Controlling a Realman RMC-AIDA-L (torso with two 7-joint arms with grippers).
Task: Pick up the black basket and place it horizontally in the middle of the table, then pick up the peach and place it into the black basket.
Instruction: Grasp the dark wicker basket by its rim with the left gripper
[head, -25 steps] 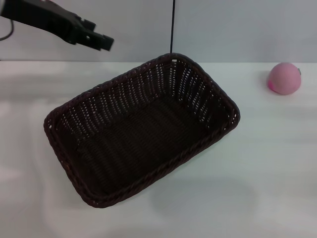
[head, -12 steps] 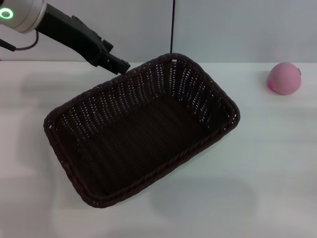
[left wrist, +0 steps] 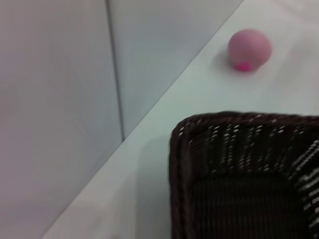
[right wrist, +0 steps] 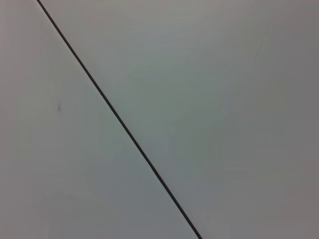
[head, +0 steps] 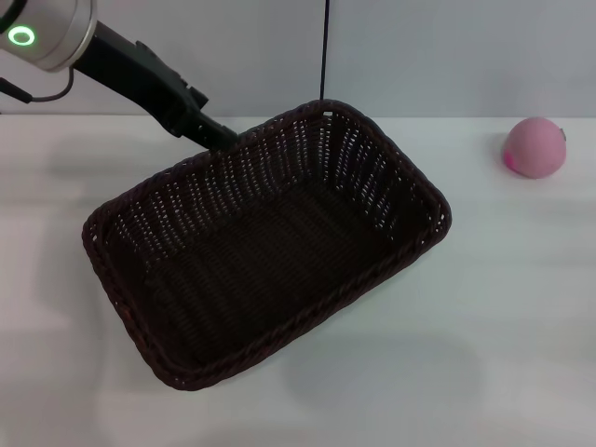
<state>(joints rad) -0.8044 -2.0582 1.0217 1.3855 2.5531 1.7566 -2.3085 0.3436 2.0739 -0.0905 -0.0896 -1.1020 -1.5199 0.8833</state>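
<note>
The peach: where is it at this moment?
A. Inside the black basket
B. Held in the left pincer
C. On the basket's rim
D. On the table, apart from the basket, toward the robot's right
D. The peach rests on the white table, apart from the black basket, whose inside holds nothing; the left pincer is at the basket's far rim.

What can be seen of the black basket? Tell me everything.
The black basket is a large rectangular wicker piece, very dark, with rounded corners, a braided rim and open-weave sloping sides. It is empty and sits upright but skewed diagonally on the white table. The left hand is at its far rim; whether they touch is unclear.
</note>
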